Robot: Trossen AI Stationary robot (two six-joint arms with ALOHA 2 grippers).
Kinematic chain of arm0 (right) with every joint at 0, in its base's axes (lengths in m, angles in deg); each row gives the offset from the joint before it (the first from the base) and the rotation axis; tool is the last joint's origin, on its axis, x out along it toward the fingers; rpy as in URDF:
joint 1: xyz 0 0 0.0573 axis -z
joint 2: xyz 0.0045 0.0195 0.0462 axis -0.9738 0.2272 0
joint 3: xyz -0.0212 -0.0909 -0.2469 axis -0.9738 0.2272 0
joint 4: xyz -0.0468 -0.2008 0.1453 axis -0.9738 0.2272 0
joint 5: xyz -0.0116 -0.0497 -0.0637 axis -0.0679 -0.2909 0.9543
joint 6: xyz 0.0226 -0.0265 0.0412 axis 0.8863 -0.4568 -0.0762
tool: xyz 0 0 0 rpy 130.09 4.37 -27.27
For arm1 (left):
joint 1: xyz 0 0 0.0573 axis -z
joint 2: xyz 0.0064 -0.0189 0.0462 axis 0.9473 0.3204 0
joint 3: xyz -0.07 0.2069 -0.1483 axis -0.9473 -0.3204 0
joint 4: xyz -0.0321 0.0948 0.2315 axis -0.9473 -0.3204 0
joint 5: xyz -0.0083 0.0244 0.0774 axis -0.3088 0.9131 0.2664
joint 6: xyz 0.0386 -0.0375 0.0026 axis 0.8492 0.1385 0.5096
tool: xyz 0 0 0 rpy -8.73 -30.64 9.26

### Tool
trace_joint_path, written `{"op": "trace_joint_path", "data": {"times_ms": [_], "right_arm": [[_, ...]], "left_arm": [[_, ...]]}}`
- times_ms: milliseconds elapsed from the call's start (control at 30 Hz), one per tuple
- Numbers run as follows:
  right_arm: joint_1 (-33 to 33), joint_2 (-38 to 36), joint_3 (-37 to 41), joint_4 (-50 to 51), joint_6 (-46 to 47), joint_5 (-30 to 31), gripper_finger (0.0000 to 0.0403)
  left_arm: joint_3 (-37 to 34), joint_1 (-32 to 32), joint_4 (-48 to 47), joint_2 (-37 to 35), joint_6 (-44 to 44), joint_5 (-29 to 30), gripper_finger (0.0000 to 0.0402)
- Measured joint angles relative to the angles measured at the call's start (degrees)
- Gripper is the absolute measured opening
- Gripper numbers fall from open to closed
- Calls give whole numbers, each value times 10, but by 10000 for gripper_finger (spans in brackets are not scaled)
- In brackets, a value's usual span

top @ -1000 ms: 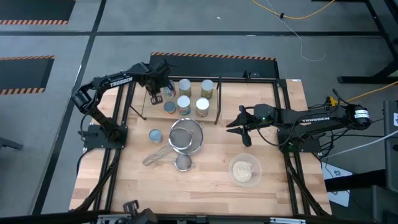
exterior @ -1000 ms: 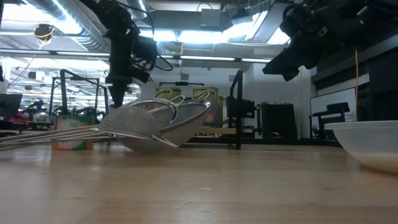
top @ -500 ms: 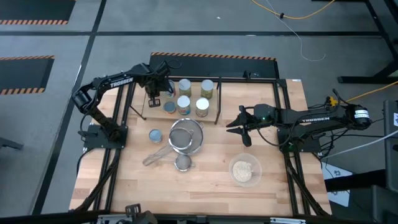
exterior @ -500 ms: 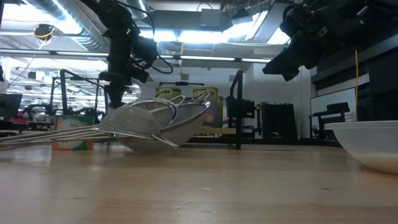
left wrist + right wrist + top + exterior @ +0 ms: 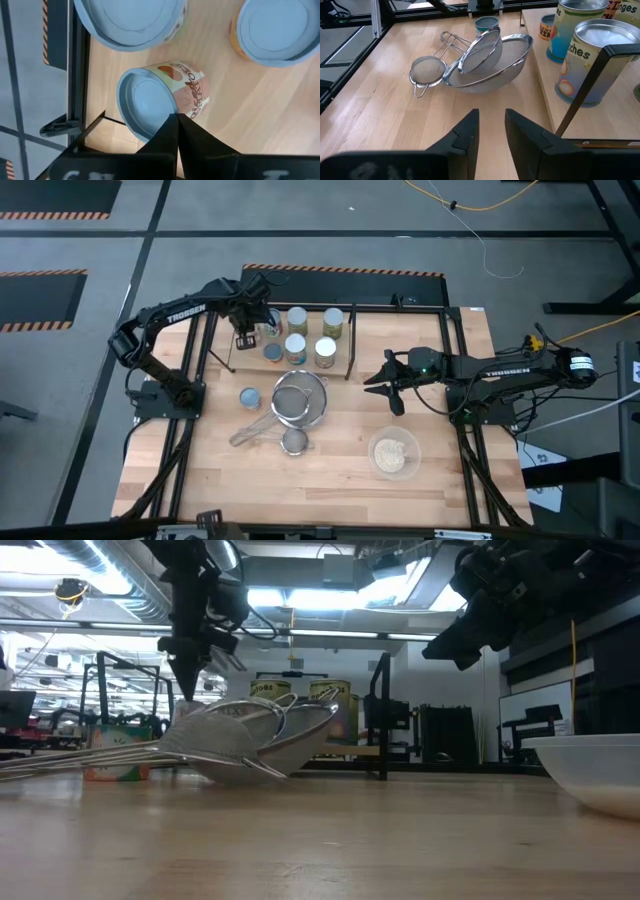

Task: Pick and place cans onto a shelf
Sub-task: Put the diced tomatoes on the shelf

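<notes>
My left gripper (image 5: pixel 245 337) is shut and hangs over the left end of the shelf (image 5: pixel 350 350), a black rod rack on a wooden board. In its wrist view the shut fingertips (image 5: pixel 175 120) stand above a small can with a light-blue top (image 5: pixel 150 102), upright on the board. Two more light-blue tops (image 5: pixel 132 17) (image 5: pixel 277 27) stand beside it. Several cans (image 5: pixel 310 335) stand on the shelf. One light-blue-topped can (image 5: pixel 249 396) stands on the table to the shelf's near left. My right gripper (image 5: pixel 387 385) is open and empty, above the table right of the strainers.
Nested metal mesh strainers (image 5: pixel 298 400) and a smaller one (image 5: pixel 294 442) lie in the middle of the table. A clear glass bowl of beige stuff (image 5: pixel 394 453) stands at the near right. The shelf's upright end loop (image 5: pixel 585 85) stands close to my right gripper.
My left gripper has gone up a little above the shelf's left end. My right arm has kept still.
</notes>
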Motion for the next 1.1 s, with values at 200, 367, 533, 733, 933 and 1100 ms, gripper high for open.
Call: {"op": "trace_joint_path", "data": {"times_ms": [200, 367, 533, 733, 933, 1100], "right_arm": [[0, 0, 0, 0, 1, 0, 98], [0, 0, 0, 0, 1, 0, 98], [0, 0, 0, 0, 1, 0, 98], [0, 0, 0, 0, 2, 0, 98], [0, 0, 0, 0, 2, 0, 98], [0, 0, 0, 0, 2, 0, 98]], "left_arm": [[0, -3, -5, 0, 0, -3, 1], [0, -1, -15, 0, 0, -2, 1], [0, -1, -19, 0, 4, 4, 0], [0, -2, -16, 0, 32, 34, 0], [0, -2, 6, 0, 34, 36, 0], [0, -2, 0, 0, 34, 31, 0]]}}
